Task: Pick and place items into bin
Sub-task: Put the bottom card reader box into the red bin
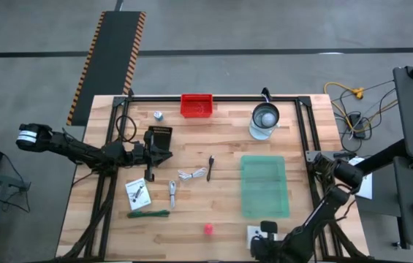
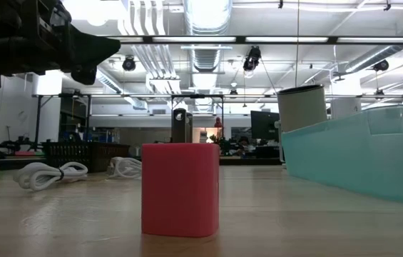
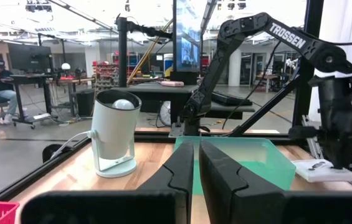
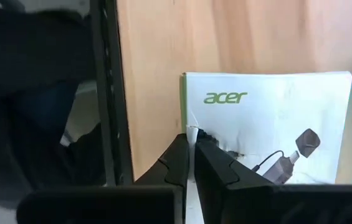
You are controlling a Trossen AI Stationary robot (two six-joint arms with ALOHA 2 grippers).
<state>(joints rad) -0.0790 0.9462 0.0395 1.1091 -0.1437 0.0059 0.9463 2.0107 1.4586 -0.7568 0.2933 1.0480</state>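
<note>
Two closed fingers of right gripper [image 4: 191, 142], pinching white card [image 4: 275, 124] edge

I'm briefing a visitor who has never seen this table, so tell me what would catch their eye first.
The translucent green bin lies empty on the table's right half, the loose items still outside it. A red basket sits at the far edge, and a small pink block lies near the front edge. The right hand is shut on the corner of a white printed card at the front edge beside the bin; the left hand, shut, waits over the table's left half.
</note>
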